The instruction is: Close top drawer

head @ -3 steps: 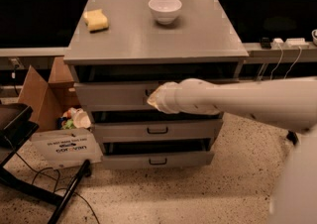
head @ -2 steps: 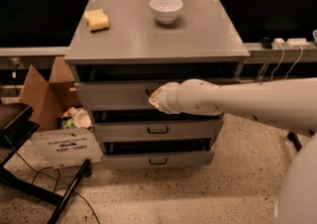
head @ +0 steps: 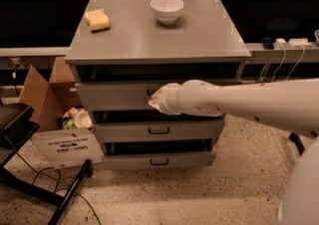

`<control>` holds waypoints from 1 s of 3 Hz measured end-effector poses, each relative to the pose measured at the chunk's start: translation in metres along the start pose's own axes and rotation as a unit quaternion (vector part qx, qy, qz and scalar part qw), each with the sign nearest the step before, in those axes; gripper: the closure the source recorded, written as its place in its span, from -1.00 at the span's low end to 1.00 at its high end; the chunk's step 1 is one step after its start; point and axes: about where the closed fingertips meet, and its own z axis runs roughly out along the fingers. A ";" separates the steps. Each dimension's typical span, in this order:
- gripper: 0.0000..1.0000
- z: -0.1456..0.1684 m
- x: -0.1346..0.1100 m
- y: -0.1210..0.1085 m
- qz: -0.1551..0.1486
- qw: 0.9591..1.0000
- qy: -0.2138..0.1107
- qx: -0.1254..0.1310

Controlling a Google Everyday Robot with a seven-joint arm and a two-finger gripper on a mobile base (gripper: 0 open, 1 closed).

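Sitting at the top drawer (head: 110,96) front, the pincer (head: 155,99) is mostly hidden; grip cannot be told.

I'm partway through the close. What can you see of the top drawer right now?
The top drawer is grey and metal-looking, with a plain flat front, the tallest of three. It sits directly under the cabinet top, and a dark gap above its front suggests it is partly open. Its small dark handle is mostly hidden by the end effector, which is at the front's centre, touching or nearly so. The white arm covers the right half.
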 end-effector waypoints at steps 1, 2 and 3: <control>-0.16 -0.011 0.012 0.042 0.026 0.999 0.001 -0.034; 0.46 -0.085 0.061 0.112 0.070 0.992 0.047 -0.096; 0.92 -0.163 0.094 0.137 0.072 0.984 0.114 -0.120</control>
